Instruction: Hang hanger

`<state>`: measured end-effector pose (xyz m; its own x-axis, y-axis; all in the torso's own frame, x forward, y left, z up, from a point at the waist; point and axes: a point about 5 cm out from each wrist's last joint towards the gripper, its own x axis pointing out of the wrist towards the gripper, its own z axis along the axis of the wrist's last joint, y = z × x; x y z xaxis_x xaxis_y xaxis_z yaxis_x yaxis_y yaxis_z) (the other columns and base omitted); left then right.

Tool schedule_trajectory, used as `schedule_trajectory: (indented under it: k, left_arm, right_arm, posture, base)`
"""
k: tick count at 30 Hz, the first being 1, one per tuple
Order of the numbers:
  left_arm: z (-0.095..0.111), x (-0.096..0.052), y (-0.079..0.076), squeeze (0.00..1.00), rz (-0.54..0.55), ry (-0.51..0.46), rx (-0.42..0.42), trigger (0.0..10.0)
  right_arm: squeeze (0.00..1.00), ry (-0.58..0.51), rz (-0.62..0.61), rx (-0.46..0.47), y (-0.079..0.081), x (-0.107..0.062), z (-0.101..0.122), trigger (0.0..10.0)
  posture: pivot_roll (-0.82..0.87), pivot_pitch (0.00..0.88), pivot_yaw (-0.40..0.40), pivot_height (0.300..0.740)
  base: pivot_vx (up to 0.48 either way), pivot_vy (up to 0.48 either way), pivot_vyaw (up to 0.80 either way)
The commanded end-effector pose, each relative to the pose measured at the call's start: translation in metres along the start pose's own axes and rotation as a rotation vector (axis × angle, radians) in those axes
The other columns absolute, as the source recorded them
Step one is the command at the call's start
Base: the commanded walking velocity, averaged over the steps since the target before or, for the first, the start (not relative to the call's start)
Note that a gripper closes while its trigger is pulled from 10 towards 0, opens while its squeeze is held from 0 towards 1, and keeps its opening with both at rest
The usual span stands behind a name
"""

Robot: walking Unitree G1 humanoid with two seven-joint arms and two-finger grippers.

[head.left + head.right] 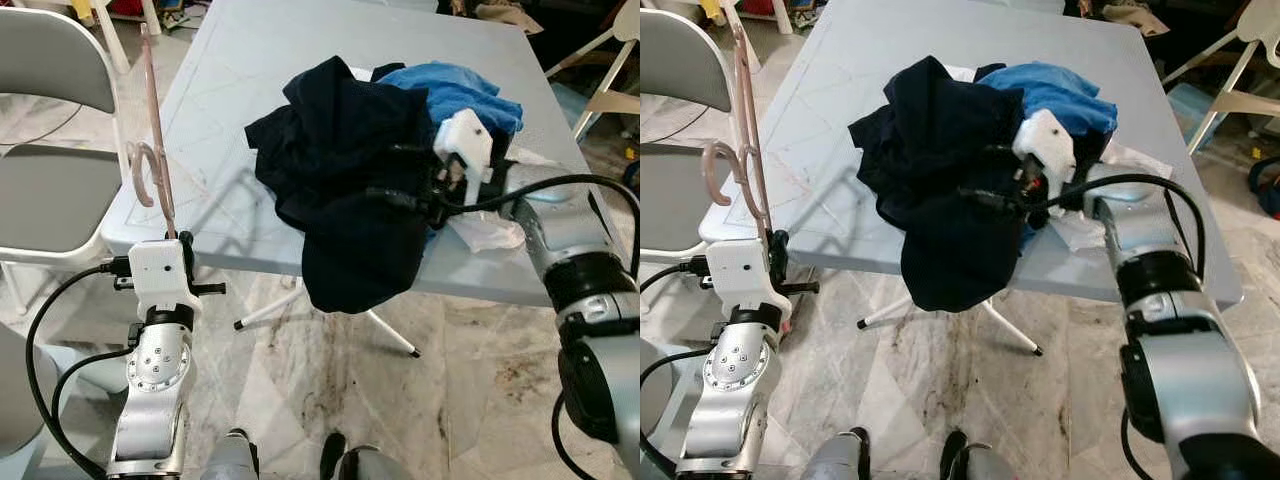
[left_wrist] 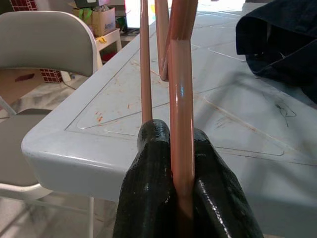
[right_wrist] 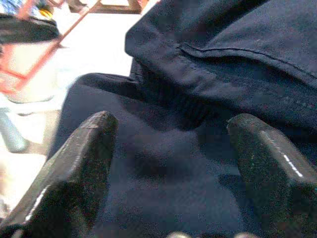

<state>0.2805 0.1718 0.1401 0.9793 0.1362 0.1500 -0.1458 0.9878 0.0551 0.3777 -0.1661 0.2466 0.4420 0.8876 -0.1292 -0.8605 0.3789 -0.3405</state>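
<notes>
A pink hanger (image 1: 153, 150) stands upright at the table's near left corner, hook toward the grey chair. My left gripper (image 1: 184, 243) is shut on its lower bar; the wrist view shows both black fingers (image 2: 153, 188) pressed against the pink rod (image 2: 181, 124). A dark navy garment (image 1: 350, 180) lies heaped on the table and hangs over the front edge, with a blue garment (image 1: 455, 90) behind it. My right gripper (image 3: 173, 163) is open, its fingers (image 3: 74, 178) spread against the navy cloth at the heap's right side.
The light grey table (image 1: 230, 90) stands on a marble floor. A grey folding chair (image 1: 50, 150) is at the left, close to the hanger. A white bag (image 1: 490, 232) lies under my right wrist. Chair legs stand at the far right.
</notes>
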Motion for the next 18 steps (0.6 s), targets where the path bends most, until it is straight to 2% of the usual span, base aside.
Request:
schedule_trajectory:
  k: [1, 3, 4, 7, 8, 10, 12, 16, 18]
  left_arm:
    - [-0.009, -0.005, -0.007, 0.00, -0.038, 0.048, -0.008, 10.0]
    - [-0.009, -0.005, -0.007, 0.00, -0.040, 0.049, -0.008, 10.0]
    - [-0.009, -0.006, -0.007, 0.00, -0.043, 0.049, -0.010, 10.0]
    - [-0.009, -0.005, -0.007, 0.00, -0.048, 0.051, -0.013, 10.0]
    - [-0.009, -0.005, -0.008, 0.00, -0.051, 0.051, -0.014, 10.0]
    - [-0.009, -0.005, -0.008, 0.00, -0.054, 0.051, -0.015, 10.0]
    - [-0.009, -0.005, -0.008, 0.00, -0.055, 0.050, -0.015, 10.0]
    - [-0.008, -0.005, -0.007, 0.00, -0.059, 0.049, -0.014, 10.0]
    - [-0.008, -0.005, -0.007, 0.00, -0.060, 0.049, -0.013, 10.0]
  right_arm:
    - [1.00, -0.027, 0.047, 0.018, 0.002, -0.007, 0.003, 10.0]
    - [1.00, -0.031, 0.086, 0.061, 0.007, -0.009, 0.000, 10.0]
    - [1.00, -0.027, 0.162, 0.123, 0.018, -0.011, -0.009, 10.0]
    - [1.00, -0.006, 0.242, 0.190, 0.032, -0.012, -0.022, 10.0]
    - [1.00, 0.022, 0.275, 0.239, 0.042, -0.012, -0.036, 10.0]
    - [1.00, 0.054, 0.295, 0.294, 0.054, -0.010, -0.052, 10.0]
    - [1.00, 0.065, 0.306, 0.327, 0.061, -0.009, -0.060, 10.0]
    - [1.00, 0.081, 0.328, 0.445, 0.086, 0.000, -0.082, 10.0]
    - [1.00, 0.089, 0.306, 0.451, 0.092, 0.006, -0.088, 10.0]
  posture:
    - [0.26, 0.222, -0.092, 0.740]
    - [0.26, 0.225, -0.090, 0.740]
    - [0.25, 0.227, -0.091, 0.740]
    - [0.25, 0.229, -0.089, 0.740]
    - [0.25, 0.230, -0.089, 0.740]
    - [0.26, 0.232, -0.087, 0.740]
    - [0.26, 0.232, -0.086, 0.740]
    - [0.27, 0.237, -0.080, 0.740]
    - [0.27, 0.237, -0.078, 0.740]
  base:
    - [0.000, 0.000, 0.00]
    - [0.000, 0.000, 0.00]
    - [0.000, 0.000, 0.00]
    - [0.000, 0.000, 0.00]
    - [0.000, 0.000, 0.00]
    - [0.000, 0.000, 0.00]
    - [0.000, 0.000, 0.00]
    - [0.000, 0.000, 0.00]
    - [0.000, 0.000, 0.00]
